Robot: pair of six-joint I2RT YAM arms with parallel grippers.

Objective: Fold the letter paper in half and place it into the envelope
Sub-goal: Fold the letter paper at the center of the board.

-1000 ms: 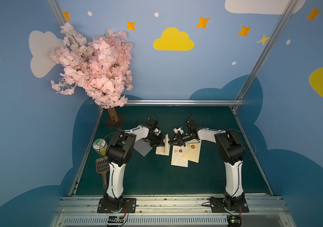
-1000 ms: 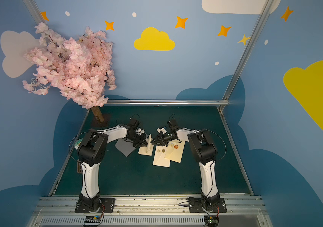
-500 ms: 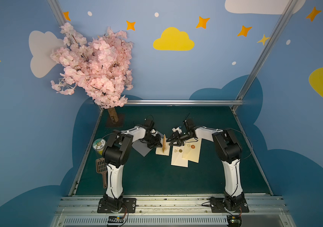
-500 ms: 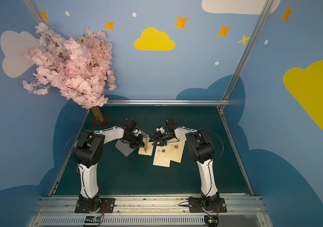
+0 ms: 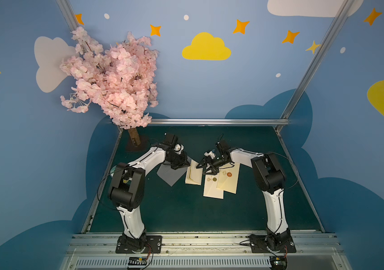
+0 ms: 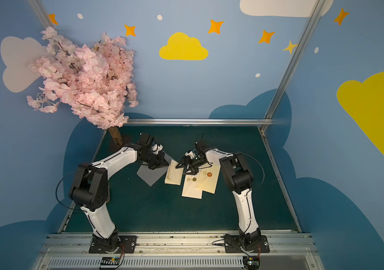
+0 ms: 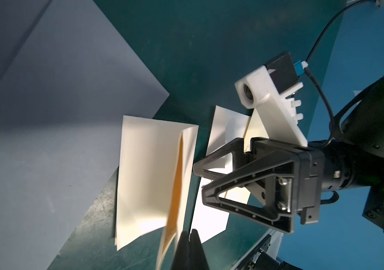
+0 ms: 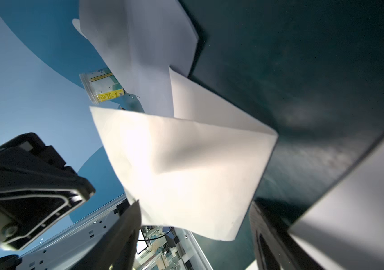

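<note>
Letter paper [image 5: 193, 174] update: a second ago we had it standing on edge between the two grippers. Now it's flopped over into a fold on the table [image 5: 186, 210], about midway between the left and right edges and closer to the far edge. In the left wrist view its top leaf is lifted a bit off the lower one.

Left gripper [image 7: 190, 233] is clamped tight but raised above the table, clear of that lifted leaf. Right gripper [image 8: 195, 203] went from narrow to wide, and the paper's folded edge sits beside its spread jaws.

Both arms rise from the near edge, bend at the elbow and reach in toward each other, wrists low. The paper overlaps a gray sheet [image 5: 171, 174] on its left-edge side. Two cream envelopes [image 5: 213, 189] overlap on the right-edge side.
</note>
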